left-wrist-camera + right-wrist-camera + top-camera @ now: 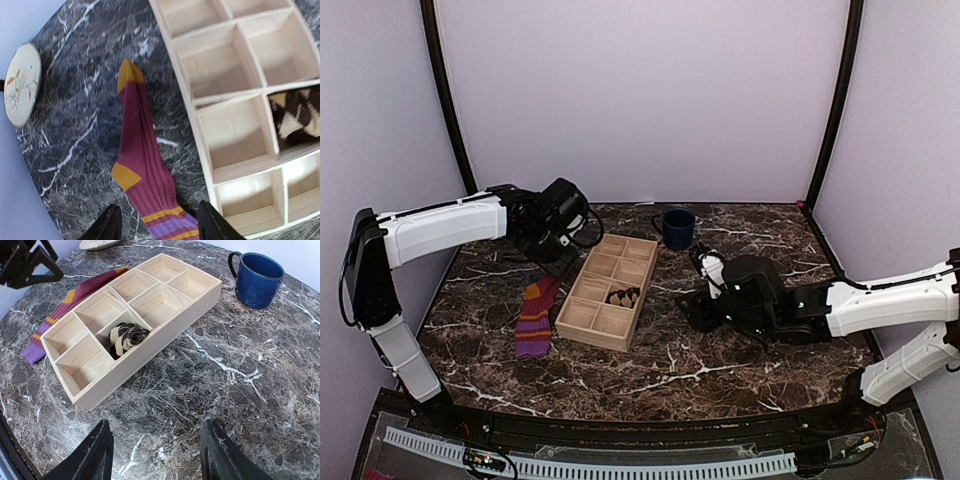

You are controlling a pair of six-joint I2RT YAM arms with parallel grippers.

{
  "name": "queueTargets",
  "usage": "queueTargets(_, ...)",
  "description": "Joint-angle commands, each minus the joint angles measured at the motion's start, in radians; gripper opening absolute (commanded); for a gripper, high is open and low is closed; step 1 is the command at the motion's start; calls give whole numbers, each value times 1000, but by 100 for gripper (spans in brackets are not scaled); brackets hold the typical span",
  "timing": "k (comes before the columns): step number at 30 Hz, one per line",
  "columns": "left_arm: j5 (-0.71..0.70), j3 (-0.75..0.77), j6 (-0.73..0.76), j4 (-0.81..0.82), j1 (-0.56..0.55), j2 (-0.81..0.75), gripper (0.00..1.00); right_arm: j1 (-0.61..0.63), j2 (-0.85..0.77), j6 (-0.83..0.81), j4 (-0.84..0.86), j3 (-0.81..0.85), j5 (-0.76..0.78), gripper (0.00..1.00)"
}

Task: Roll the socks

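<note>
The left gripper [160,227] hangs with its fingers spread apart and nothing between them, poised above the striped cuff end of the purple sock [142,165], apparently not touching it. The sock lies flat, its long axis running from that cuff away to the orange toe, parallel to and just beside the long wall of the wooden tray [155,355]. The argyle sock [127,337] sits bundled in one tray compartment. The right gripper [160,452], also spread and empty, is low over bare stone across the tray, so the left arm is clearly nearer the flat sock. A blue mug [257,280] and a round plate [20,85] stand on the dark marble table [720,370], enclosed by pale lilac walls [640,90].
</note>
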Motion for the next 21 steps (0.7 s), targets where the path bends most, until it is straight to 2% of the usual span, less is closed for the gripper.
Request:
queueTargets(1,-113,-119,-131,-2,7,-5,55,-7,42,-9,83,65,-31,56)
queueTargets(7,-105,-190,-215,104,107,-5,59,-7,71,1,88,91,-47,56)
queueTargets(15,-13,-147,-160,210,231,118,61,-7,84,10,65,105,-42,56)
queueTargets(21,100,-152,-105,323,259,172,60,-6,114,14,62,126,-35,56)
